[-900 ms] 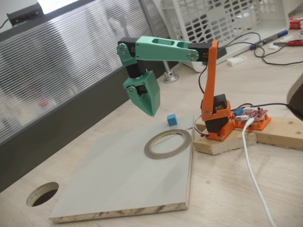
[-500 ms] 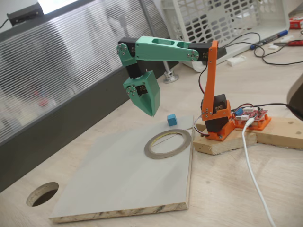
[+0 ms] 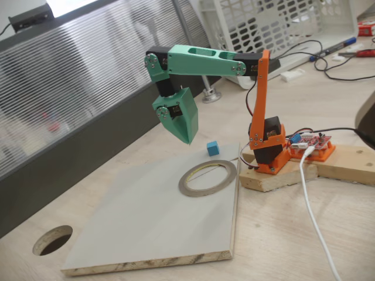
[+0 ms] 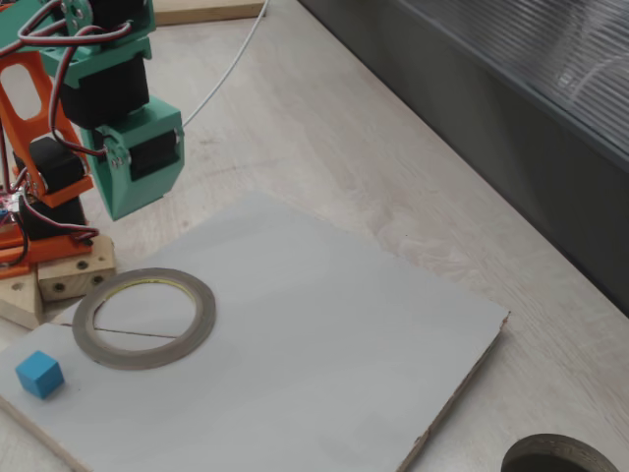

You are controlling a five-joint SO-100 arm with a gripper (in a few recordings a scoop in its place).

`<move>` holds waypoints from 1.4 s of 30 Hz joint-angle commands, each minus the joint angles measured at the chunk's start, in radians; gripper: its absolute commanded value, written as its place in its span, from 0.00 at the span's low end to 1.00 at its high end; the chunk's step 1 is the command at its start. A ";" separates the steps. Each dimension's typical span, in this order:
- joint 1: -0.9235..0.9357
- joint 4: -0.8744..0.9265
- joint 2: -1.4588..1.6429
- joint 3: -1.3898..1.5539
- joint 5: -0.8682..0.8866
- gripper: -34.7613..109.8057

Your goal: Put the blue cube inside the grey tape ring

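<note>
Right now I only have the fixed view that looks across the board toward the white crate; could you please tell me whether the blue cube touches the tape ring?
Observer: No. In a fixed view from higher up, bare board separates the cube from the tape ring.
Operator: Thank you. Is the inside of the ring free?
Observer: Nearly. One thin dark line crosses it, lying flat on the board; nothing else lies inside.
Operator: And where is the tool?
Observer: The tool hangs raised, off to one side of the cube, not over it.
</note>
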 commanded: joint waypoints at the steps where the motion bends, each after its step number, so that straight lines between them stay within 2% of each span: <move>1: 0.017 0.025 0.002 -0.003 0.020 0.24; 23: 0.041 0.025 0.000 -0.005 0.020 0.24; 34: 0.779 0.023 0.000 -0.003 0.009 0.24; 37: 0.851 0.023 0.000 -0.003 0.009 0.24; 42: 0.850 0.023 0.000 -0.003 0.011 0.24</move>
